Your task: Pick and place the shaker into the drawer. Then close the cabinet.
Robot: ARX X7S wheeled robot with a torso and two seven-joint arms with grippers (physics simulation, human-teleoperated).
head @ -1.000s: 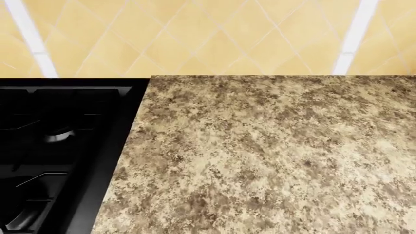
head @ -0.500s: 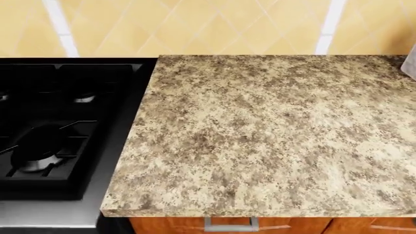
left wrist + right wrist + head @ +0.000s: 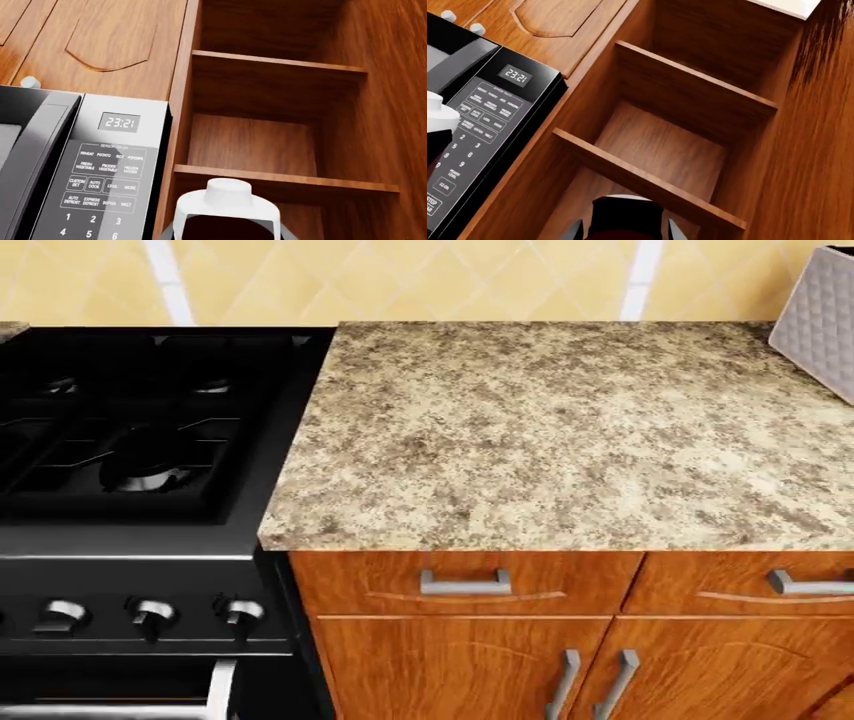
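Note:
The shaker does not show in any view. In the head view the reddish-brown cabinet (image 3: 454,660) stands under the speckled counter (image 3: 561,430). Its two drawer fronts (image 3: 466,598) with thin curved lines and silver bar handles are shut. Neither gripper shows in the head view. In the left wrist view only a white piece of my left gripper (image 3: 227,220) shows, with a dark hollow under it. In the right wrist view my right gripper (image 3: 622,227) shows as pale slivers beside a dark block with a dark red patch. Both face high open wooden shelves (image 3: 267,130) beside a microwave (image 3: 80,165).
A black stove (image 3: 134,460) with knobs adjoins the counter on the left. A grey textured appliance (image 3: 817,315) stands at the counter's far right corner. Yellow tiled wall is behind. The microwave (image 3: 480,115) and shelves (image 3: 660,135) also show in the right wrist view.
The head view has tilted down and drawn back. The counter's front edge, the drawer fronts, the cabinet doors and the stove's knobs have come into view, and the grey appliance at the right.

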